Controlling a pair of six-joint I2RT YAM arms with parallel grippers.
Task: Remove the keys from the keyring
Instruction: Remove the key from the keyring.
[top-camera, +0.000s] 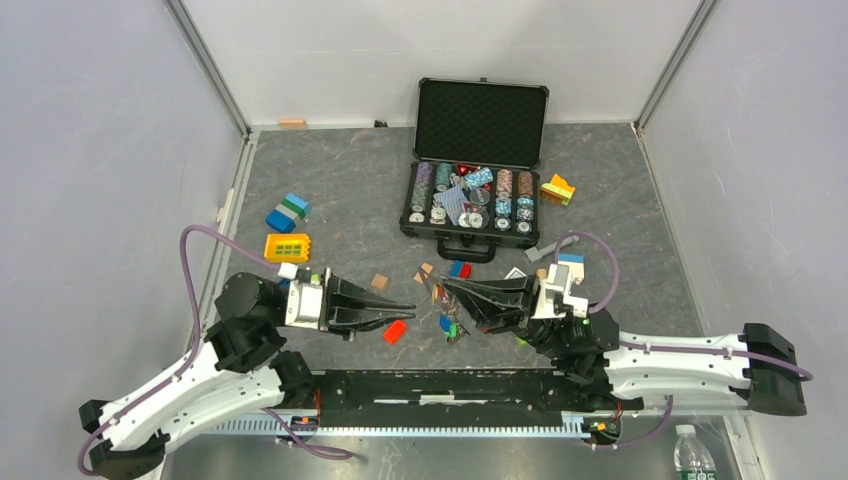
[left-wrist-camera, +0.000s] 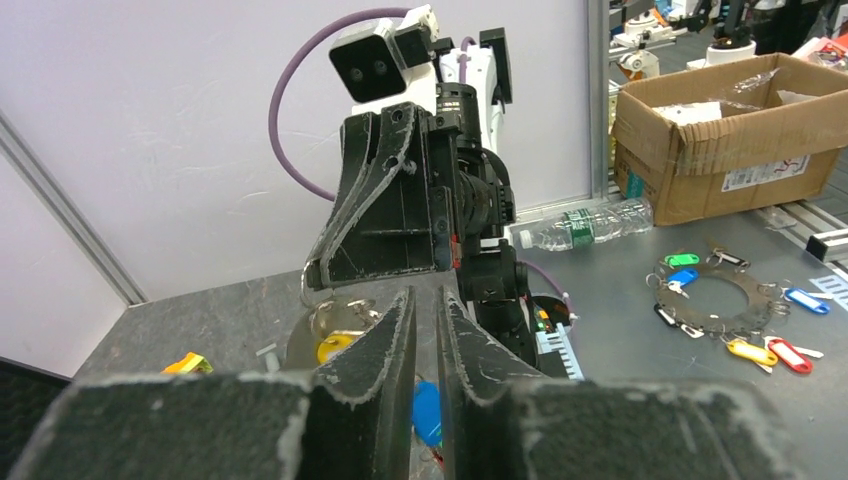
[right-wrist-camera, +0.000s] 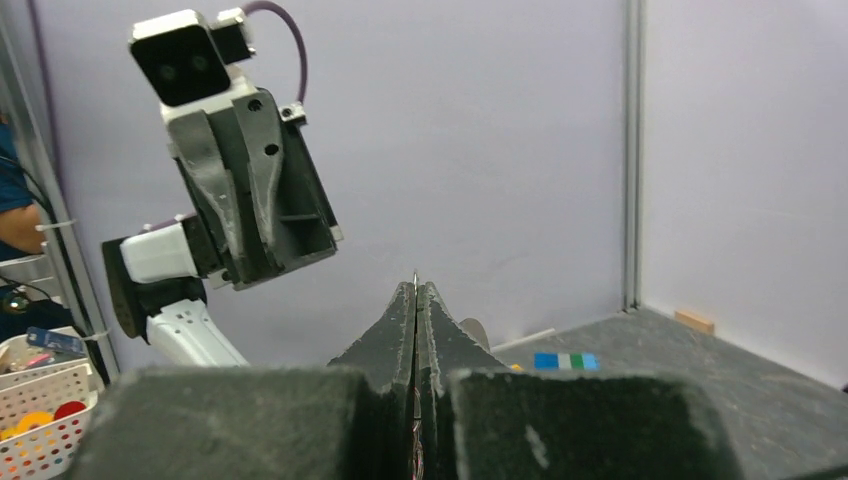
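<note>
Over the grey table (top-camera: 330, 200), right fingers (right-wrist-camera: 395, 335) pinched the wide, flat metal keyring (right-wrist-camera: 415, 277) shut; slightly parted left fingers (left-wrist-camera: 385, 340) needed to grab just one colour-capped silver key (top-camera: 449, 322).

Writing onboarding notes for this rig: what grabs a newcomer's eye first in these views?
The left gripper and right gripper meet tip to tip over the table's near middle. The right one is shut on a flat keyring, with coloured keys bunched beside its tips. Behind them sits an open black case packed with poker chips, and bright blocks lie scattered to the left.
</note>
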